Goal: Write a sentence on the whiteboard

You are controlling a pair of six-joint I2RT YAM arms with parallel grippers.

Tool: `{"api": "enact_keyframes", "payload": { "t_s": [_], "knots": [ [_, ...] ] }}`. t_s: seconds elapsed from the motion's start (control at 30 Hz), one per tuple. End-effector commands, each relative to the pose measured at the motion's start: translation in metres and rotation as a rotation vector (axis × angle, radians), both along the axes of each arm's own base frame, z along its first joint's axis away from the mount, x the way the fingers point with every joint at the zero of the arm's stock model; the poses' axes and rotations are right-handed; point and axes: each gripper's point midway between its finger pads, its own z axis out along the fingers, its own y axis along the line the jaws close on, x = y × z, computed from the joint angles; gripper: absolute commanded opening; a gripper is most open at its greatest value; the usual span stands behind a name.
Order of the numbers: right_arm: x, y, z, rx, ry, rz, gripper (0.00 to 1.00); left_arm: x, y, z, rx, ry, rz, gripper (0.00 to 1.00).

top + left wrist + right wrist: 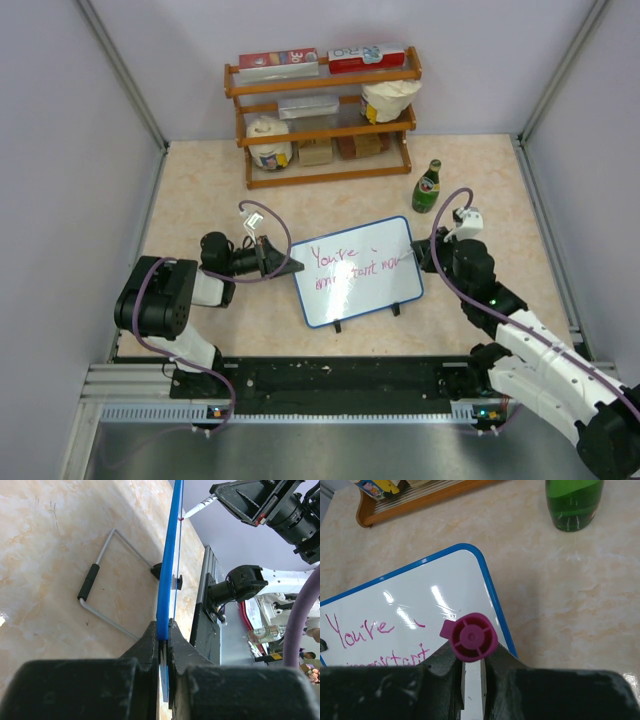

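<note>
Black-and-white arms (530, 345) carry looping purple cables (289, 240).

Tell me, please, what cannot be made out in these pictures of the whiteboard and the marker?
- Top external: the second line written on the whiteboard is too small to read.
- Left wrist: the whiteboard stands edge-on in the left claw, so its writing is hidden.
- Right wrist: the tip of the marker is hidden behind its own magenta end and the right claw; the whiteboard runs off the left edge.
</note>
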Motion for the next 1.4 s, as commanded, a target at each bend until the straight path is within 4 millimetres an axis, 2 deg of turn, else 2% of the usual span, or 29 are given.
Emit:
{"api": "enact_keyframes", "payload": {
  "t_s": [0.0,0.37,0.43,0.67,0.9,1.1,1.37],
  "knots": [
    [0.011,-0.007,0.021,0.003,-0.056,-0.041,0.0,0.011,0.004,-0.001,0.018,-0.082,0.046,0.0],
    [-0.002,-0.011,-0.003,-0.021,-0.008,-0.025,0.0,0.011,0.004,-0.001,0.018,-0.082,0.046,0.0],
    [-0.008,-0.014,-0.012,-0.037,0.022,-0.023,0.0,0.011,0.004,-0.001,0.018,-0.082,0.046,0.0],
    [-0.013,-0.019,-0.017,-0.047,0.029,-0.034,0.0,0.011,0.004,-0.001,0.018,-0.082,0.046,0.0],
    [-0.003,-0.023,-0.003,-0.051,-0.004,-0.068,0.0,0.011,0.004,-0.001,0.018,-0.08,0.046,0.0],
    [0.006,-0.022,0.015,-0.039,-0.046,-0.079,0.0,0.011,0.004,-0.001,0.018,-0.08,0.046,0.0],
    [0.014,-0.016,0.03,-0.019,-0.078,-0.071,0.0,0.012,0.004,-0.001,0.018,-0.083,0.046,0.0]
  ]
}}
